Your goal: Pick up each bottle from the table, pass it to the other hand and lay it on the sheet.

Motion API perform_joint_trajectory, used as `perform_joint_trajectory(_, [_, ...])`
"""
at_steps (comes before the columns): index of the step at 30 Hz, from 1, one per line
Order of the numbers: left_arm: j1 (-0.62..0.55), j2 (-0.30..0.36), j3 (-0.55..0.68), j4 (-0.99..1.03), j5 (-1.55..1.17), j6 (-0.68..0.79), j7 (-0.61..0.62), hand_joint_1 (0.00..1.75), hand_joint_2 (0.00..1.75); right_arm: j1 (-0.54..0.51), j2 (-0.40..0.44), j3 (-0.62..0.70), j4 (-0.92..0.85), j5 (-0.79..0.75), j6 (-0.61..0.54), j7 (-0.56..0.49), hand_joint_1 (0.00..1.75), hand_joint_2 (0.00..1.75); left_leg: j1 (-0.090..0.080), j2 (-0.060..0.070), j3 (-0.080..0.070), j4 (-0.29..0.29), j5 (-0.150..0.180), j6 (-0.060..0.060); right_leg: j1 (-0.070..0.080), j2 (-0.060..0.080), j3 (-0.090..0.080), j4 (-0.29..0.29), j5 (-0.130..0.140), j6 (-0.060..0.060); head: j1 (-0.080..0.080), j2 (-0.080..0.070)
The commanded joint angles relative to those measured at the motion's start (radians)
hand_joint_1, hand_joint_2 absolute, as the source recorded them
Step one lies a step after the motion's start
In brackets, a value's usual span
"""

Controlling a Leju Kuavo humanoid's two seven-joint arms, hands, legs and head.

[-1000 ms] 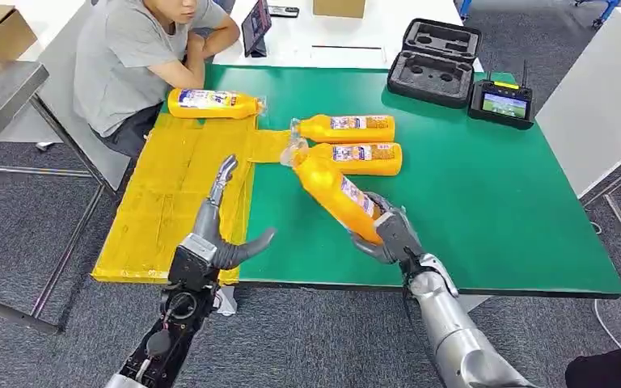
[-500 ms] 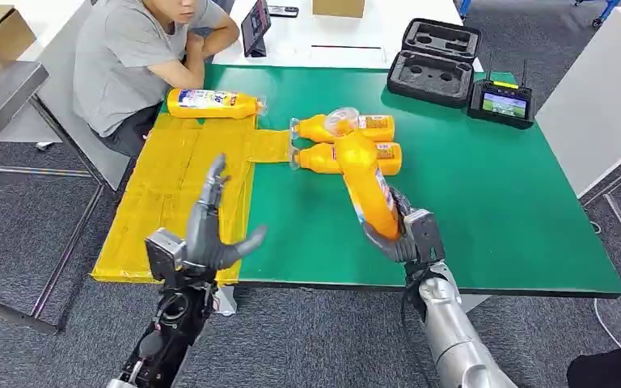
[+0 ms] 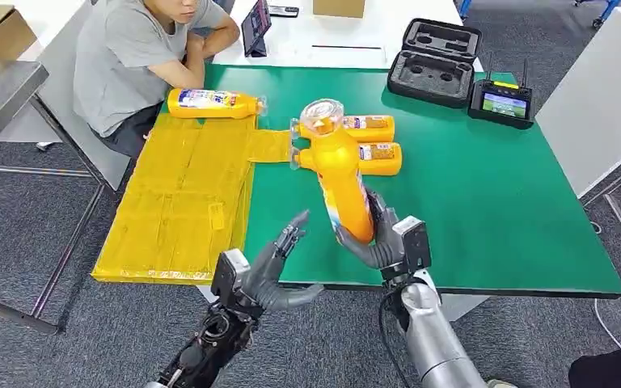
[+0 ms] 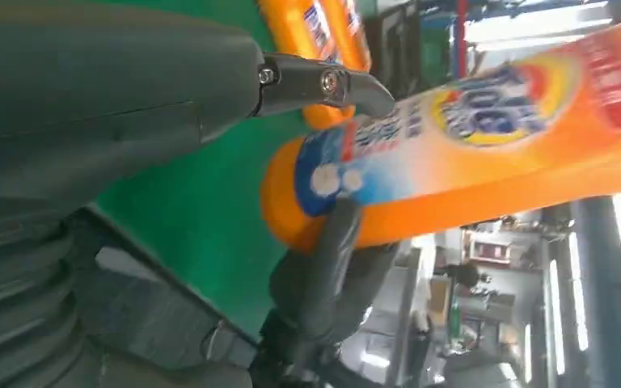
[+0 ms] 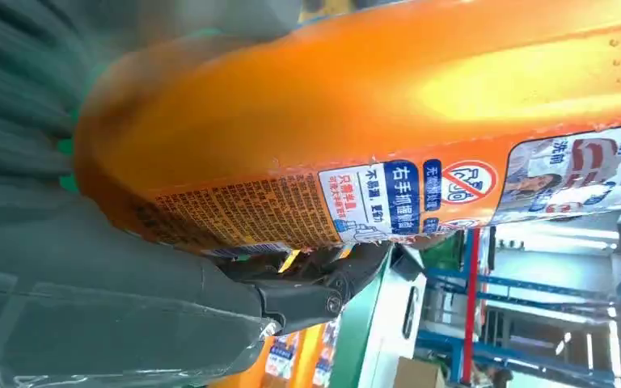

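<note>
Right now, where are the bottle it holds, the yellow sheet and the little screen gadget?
held bottle [image 3: 341, 174], head view, orange body.
yellow sheet [image 3: 182, 194], head view, bare middle.
screen gadget [image 3: 501, 103], head view, its display.

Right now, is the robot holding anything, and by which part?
Yes: its right hand grips an orange bottle by the bottom end, cap up. The left hand holds nothing, fingers spread.

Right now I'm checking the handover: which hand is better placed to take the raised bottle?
The left hand. It is open and empty beside the raised bottle, which the right hand grips at its base. The yellow sheet lies on the left hand's side.
</note>
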Motion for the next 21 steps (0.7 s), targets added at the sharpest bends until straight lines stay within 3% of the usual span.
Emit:
perform_joint_trajectory(1, [-0.046, 0.028, -0.013, 0.059, -0.006, 0.016, 0.000, 0.00, 1.75, -0.017, -0.014, 0.107, 0.003, 0.005, -0.059, -0.002, 1.75, 1.75, 0.000, 0.001, 0.001, 0.000, 0.000, -0.001, 0.001, 0.001, 0.000, 0.000, 0.000, -0.001, 0.000, 0.000])
perform_joint_trajectory(13, [-0.053, 0.041, 0.088, 0.041, 0.024, 0.039, 0.000, 0.00, 1.75, 0.053, -0.034, 0.239, -0.114, 0.046, -0.205, -0.002, 1.75, 1.75, 0.001, 0.002, 0.001, 0.002, -0.001, -0.002, 0.001, 0.001, 0.001, 0.002, -0.001, -0.002, 0.000, 0.000])
perform_joint_trajectory(21, [-0.055, 0.036, 0.098, 0.061, 0.033, 0.034, 0.000, 0.00, 1.75, 0.061, -0.033, 0.252, -0.129, 0.047, -0.212, -0.002, 1.75, 1.75, 0.001, 0.002, 0.001, 0.001, -0.001, -0.001, 0.001, 0.002, 0.001, 0.001, 0.000, -0.002, 0.000, 0.000])
